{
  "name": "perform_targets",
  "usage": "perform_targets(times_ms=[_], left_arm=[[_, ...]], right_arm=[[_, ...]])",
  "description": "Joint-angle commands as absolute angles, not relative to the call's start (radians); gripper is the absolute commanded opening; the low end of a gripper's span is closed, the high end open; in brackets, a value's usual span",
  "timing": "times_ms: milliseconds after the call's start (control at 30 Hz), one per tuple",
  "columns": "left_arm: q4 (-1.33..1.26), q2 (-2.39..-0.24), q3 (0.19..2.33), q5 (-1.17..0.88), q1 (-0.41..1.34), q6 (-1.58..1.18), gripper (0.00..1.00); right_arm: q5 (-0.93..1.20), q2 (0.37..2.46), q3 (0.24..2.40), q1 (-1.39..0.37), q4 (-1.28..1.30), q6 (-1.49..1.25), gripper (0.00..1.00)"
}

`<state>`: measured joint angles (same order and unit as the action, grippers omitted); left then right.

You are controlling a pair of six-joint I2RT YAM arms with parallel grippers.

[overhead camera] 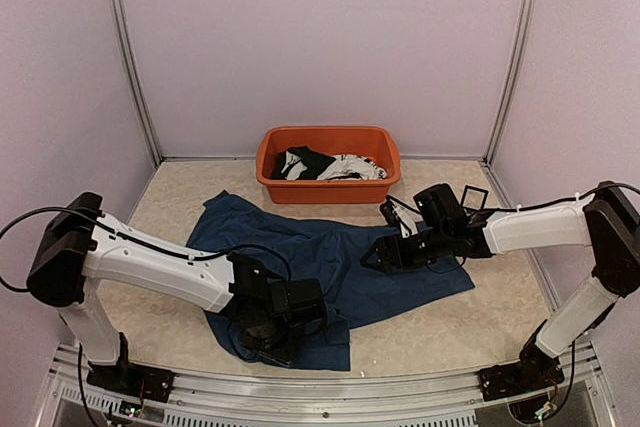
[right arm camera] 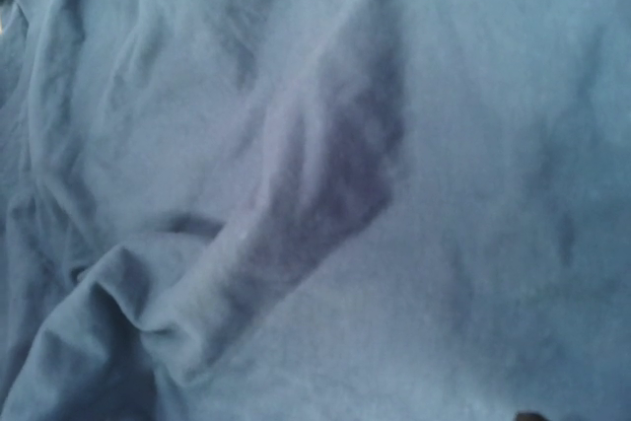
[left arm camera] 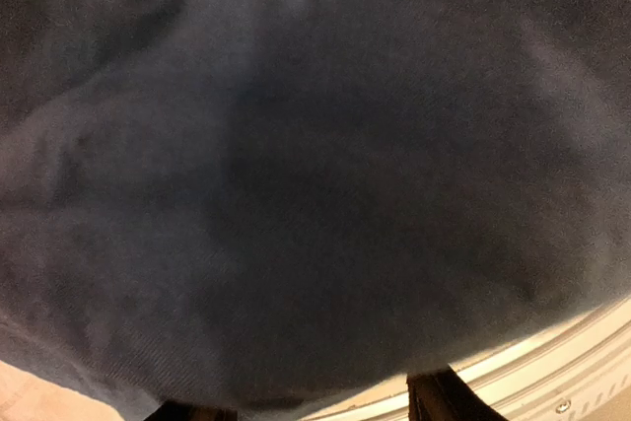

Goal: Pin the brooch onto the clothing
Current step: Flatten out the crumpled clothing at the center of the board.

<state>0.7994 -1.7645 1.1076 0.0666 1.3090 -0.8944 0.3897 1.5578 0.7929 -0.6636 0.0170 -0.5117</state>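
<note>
Beneath both hands the navy T-shirt (overhead camera: 330, 257) lies spread and rumpled on the counter (overhead camera: 480, 327). Its near hem is under the left hand (overhead camera: 285, 332) and its right part under the right hand (overhead camera: 382, 239). Beyond the right hand, well apart from it, an orange tub (overhead camera: 330, 192) holds black and white garments (overhead camera: 345, 167). The right hand stands wide open over the cloth with nothing in it. The left hand's fingertips (left arm camera: 444, 399) show apart against the fabric, not yet pinching it. No brooch shows anywhere.

The step in hand looks like steadying or flattening the shirt. Next, the brooch must be found and a smooth patch of cloth held taut for its pin; the soft fabric will likely bunch.

Plain lilac walls (overhead camera: 320, 37) with metal posts (overhead camera: 130, 57) close in the pale, speckled counter.
</note>
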Motion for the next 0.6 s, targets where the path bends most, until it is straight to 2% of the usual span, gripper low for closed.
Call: perform_targets(times_ms=[0,67,133,267,567], left_arm=[[0.771,-1.817,1.114,0.017,1.317,-0.881,0.52],[0.768,-1.818,1.107,0.011,1.316,-0.885,0.45],[0.767,-1.815,1.1,0.005,1.316,-0.887,0.33],[0.785,-1.809,1.093,0.005,1.32,-0.884,0.0],[0.969,-1.652,1.055,-0.048,1.35,-0.872,0.0]], right_arm=[[0.4,1.575,0.828,-0.647,0.031,-0.491,0.85],[0.4,1.575,0.831,-0.643,0.034,-0.491,0.85],[0.4,1.578,0.832,-0.64,0.034,-0.491,0.85],[0.403,1.588,0.831,-0.629,0.03,-0.488,0.85],[0.415,1.614,0.829,-0.601,0.026,-0.486,0.85]])
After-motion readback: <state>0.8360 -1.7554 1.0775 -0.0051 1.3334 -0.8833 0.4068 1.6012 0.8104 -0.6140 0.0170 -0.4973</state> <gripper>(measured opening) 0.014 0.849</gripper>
